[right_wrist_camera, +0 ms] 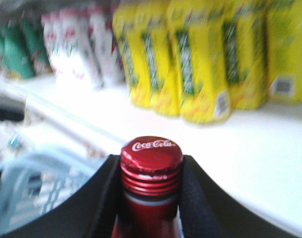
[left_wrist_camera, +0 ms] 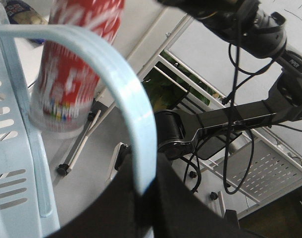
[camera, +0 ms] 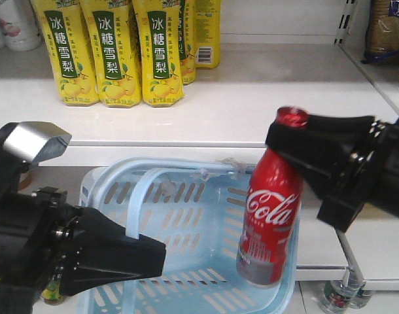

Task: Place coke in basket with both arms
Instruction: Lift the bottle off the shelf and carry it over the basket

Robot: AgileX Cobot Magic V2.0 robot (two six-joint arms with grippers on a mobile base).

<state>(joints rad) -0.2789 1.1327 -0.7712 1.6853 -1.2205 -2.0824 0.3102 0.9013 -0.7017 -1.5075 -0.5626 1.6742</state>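
The coke (camera: 270,216) is a red bottle with white script, hanging slightly tilted in front of the right end of the pale blue basket (camera: 95,184). Its base does not touch the basket floor. My right gripper (camera: 278,134) is shut on the bottle's neck just under the red cap (right_wrist_camera: 151,153), with a black finger on each side. My left gripper (camera: 157,252) is at the lower left, shut on the basket's raised swing handle (left_wrist_camera: 131,99). The left wrist view shows the coke (left_wrist_camera: 67,84) beyond the basket handle.
Yellow drink bottles (camera: 114,52) stand in a row on the white shelf (camera: 219,124) behind the basket, with white bottles (camera: 16,23) at the far left. A metal shelf post (camera: 346,261) stands at the lower right. The right arm (left_wrist_camera: 250,29) crosses above.
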